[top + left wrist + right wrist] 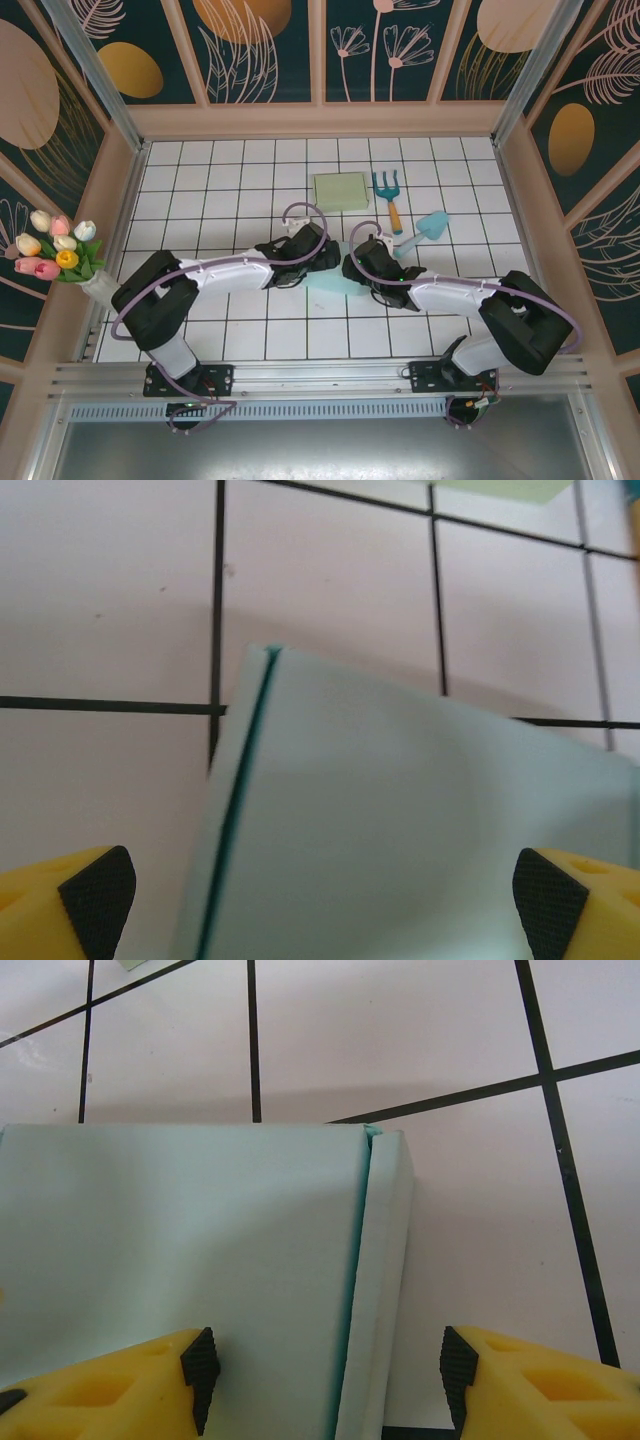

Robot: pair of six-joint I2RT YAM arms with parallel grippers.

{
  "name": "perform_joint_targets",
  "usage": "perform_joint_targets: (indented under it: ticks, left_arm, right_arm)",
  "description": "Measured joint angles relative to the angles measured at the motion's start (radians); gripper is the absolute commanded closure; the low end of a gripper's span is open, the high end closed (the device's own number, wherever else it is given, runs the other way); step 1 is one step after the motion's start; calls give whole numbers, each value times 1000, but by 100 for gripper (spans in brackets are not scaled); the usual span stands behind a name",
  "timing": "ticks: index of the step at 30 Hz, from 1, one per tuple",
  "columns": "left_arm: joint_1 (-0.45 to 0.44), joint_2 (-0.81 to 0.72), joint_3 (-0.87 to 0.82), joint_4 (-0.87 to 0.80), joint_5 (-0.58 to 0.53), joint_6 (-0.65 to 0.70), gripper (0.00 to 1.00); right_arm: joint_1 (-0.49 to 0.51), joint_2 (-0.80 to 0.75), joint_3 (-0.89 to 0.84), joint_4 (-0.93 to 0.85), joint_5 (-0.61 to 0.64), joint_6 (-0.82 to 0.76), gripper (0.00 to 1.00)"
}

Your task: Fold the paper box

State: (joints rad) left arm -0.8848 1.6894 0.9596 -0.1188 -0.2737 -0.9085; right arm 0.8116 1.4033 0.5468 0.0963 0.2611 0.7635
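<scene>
At the bottom of the left wrist view, the left gripper (320, 900) is seen with its fingers spread wide into the two lower corners, and nothing is clamped. The pale teal paper box (400, 840) lies between them, with a dark crease line running down its left edge.

In the right wrist view, the right gripper (330, 1365) is held partly apart, astride the narrow side flap (385, 1260) at the box's right edge. One pad is over the top panel and the other over bare tile, and no pinch on the flap can be seen.

For a clean fold, the flap is probably best taken squarely near its crease and turned along it. The panel should be pressed flat by the other arm, so that the light card is not dragged.

In the top view, the box is found at mid-frame under both wrists, on the white tiled table (200, 200), which looks smooth and is likely to be slippery. Toward the upper centre, a green pad (340, 190), a toy rake (388, 195) and a teal trowel (428, 230) are laid close by the work. Tulips (60, 250) stand at the left edge. The cell is closed in by panelled walls (250, 50) painted with leaves.
</scene>
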Motion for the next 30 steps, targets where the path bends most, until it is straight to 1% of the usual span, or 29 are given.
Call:
perform_joint_targets:
  ticks: [5, 15, 23, 30]
  left_arm:
    - [0, 11, 13, -54, -21, 7, 1]
    - [2, 11, -32, -37, 92, -57, 2]
    - [1, 18, -32, -34, 126, -93, 1]
    - [1, 40, -9, -44, 154, -160, 2]
  right_arm:
    - [0, 0, 0, 1, 0, 0, 36]
    - [0, 0, -2, 2, 0, 0, 36]
    - [0, 0, -3, 3, 0, 0, 36]
    - [0, 0, -6, 5, 0, 0, 36]
